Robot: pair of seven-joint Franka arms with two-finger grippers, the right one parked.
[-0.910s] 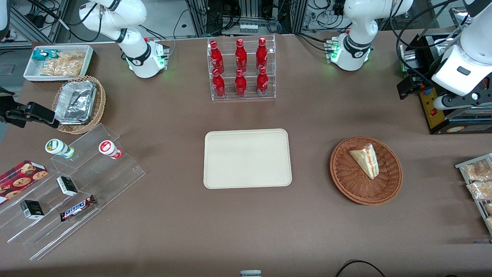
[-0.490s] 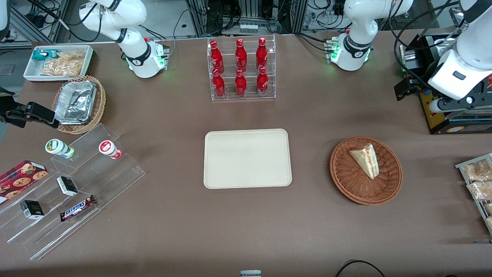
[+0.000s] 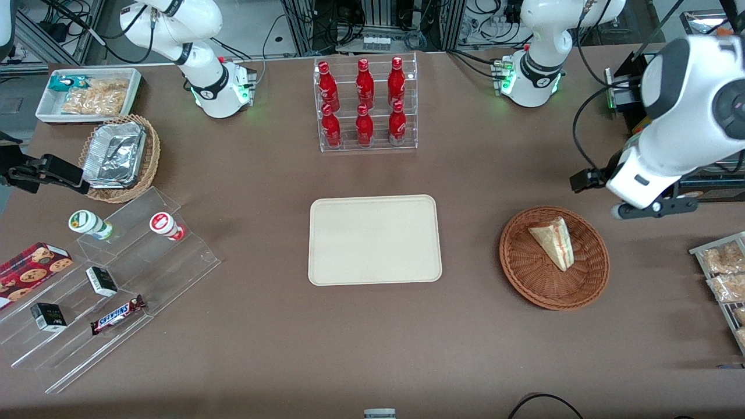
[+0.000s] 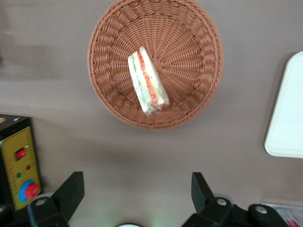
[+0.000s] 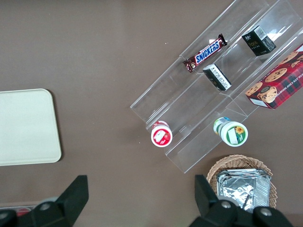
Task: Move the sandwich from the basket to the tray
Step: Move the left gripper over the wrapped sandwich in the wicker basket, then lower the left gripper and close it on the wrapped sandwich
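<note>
Wrist view first: my gripper (image 4: 135, 198) hangs well above the table with its two fingers (image 4: 70, 190) spread wide apart and nothing between them. The sandwich (image 4: 147, 80) lies ahead of my fingertips, in the basket (image 4: 199, 47), resting slightly off the bowl's middle with its red and green cut edge turned upward. The tray (image 4: 289, 113) lies off to one side of my fingers, and it looks bare as far as I can see of it. From the front camera my gripper (image 3: 640, 203) sits near the basket's rim (image 3: 524, 279), on its side away from the tray (image 3: 373, 240), not yet over the sandwich (image 3: 556, 242). To do this reach well, I judge I should move until the wedge is centred between my fingers, turn my wrist so they close across the two flat bread faces rather than along its length, then descend without catching the woven rim. The bread is probably soft, so a gentle squeeze should suit; how deep the wedge sits in the weave I cannot quite tell.
</note>
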